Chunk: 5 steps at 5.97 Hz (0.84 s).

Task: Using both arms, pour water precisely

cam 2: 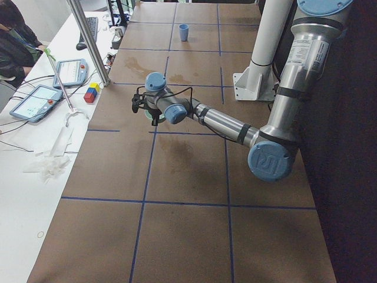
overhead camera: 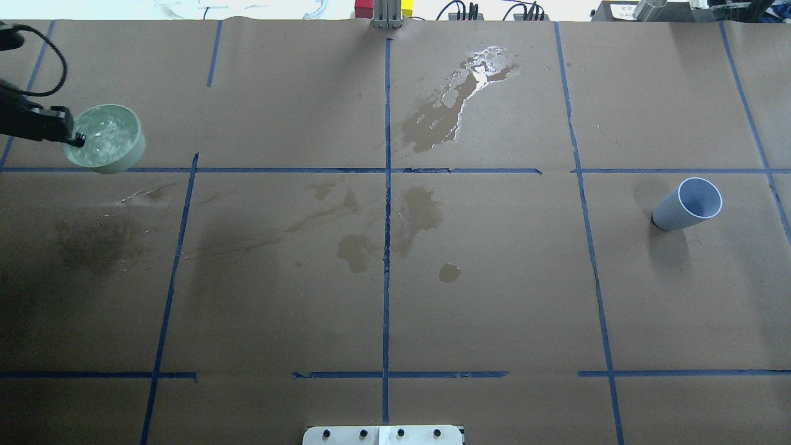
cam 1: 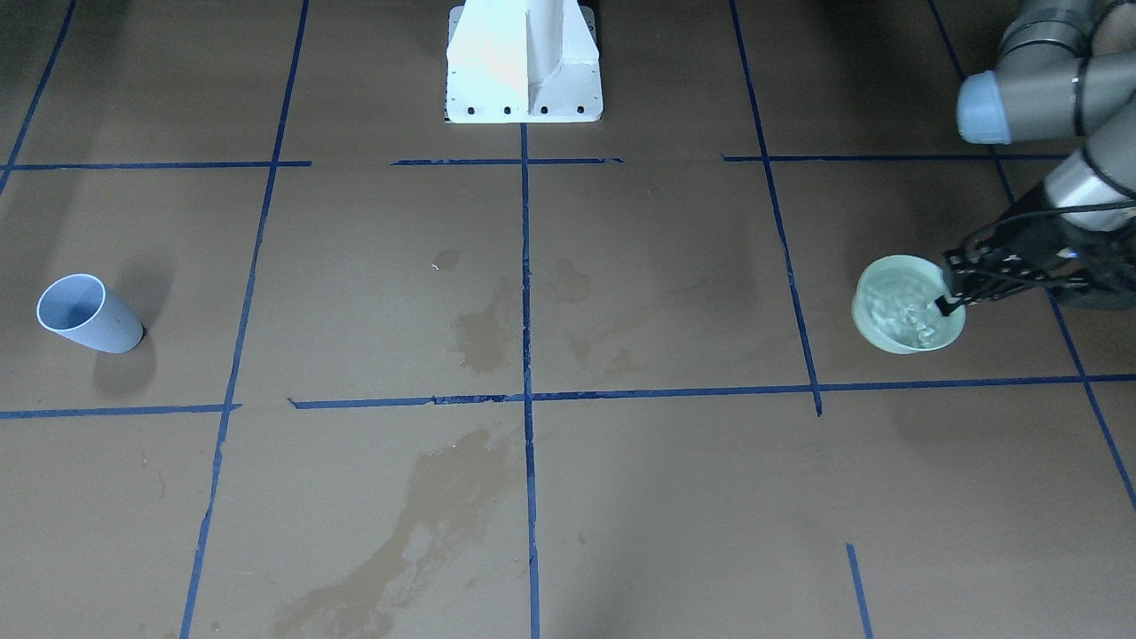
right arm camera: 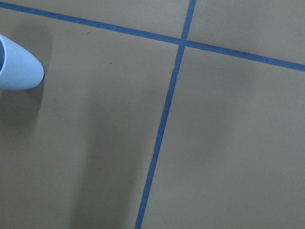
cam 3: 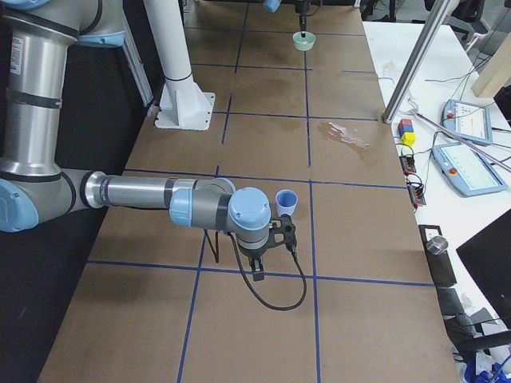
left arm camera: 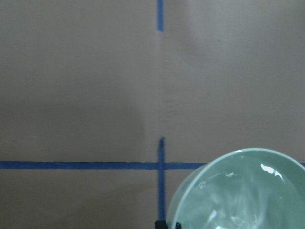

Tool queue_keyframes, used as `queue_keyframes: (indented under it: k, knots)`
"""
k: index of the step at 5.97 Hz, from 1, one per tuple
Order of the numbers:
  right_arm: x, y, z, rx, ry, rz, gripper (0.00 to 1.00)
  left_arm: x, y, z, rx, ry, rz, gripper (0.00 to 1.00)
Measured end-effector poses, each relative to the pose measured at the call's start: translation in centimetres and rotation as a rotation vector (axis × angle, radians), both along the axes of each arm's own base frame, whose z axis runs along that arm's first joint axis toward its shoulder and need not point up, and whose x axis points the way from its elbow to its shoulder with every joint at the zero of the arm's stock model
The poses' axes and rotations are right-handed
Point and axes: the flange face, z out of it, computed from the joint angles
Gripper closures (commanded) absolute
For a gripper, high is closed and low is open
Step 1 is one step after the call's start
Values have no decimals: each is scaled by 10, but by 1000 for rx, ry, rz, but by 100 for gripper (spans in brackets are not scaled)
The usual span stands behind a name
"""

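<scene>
A mint-green cup [cam 1: 887, 342] holds the water [cam 1: 903, 309], which is clear and rippled. My left gripper [cam 1: 946, 306] is shut on the cup's rim, with one finger inside and one outside; it also shows in the overhead view [overhead camera: 79, 141]. The left wrist view shows the cup [left arm camera: 190, 200] at the bottom right. An empty pale blue cup [overhead camera: 689, 207] stands at the other end of the table. My right gripper [cam 3: 267, 255] shows only in the exterior right view, just in front of the blue cup [cam 3: 287, 201]; it is open.
Dark wet stains lie on the brown paper around the table's middle [overhead camera: 420, 210], and a shiny puddle [overhead camera: 469, 80] lies at the far edge. The white pedestal [cam 1: 524, 62] stands at the robot's side. A side table with tablets and coloured blocks [cam 2: 91, 93] lies beyond a metal pole [cam 2: 88, 41].
</scene>
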Motion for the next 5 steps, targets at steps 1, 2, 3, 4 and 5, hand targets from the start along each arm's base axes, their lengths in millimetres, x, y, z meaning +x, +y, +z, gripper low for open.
queue_keyframes:
  k: [1,2,3,4,5]
  knots:
    - [-1,0,0,0,0,-3,0,-34,13,32,11,-6,19,100]
    - [-2,-1,0,0,0,-6,0,-57,33,63,19,-12,37,100]
    - [-2,-1,-1,1,0,-6,0,-69,55,91,26,-15,49,100]
    - [-3,-1,-1,2,0,-6,0,-75,70,116,33,-14,50,100]
    - [-2,-1,-1,7,1,-6,0,-76,77,143,41,-9,44,100]
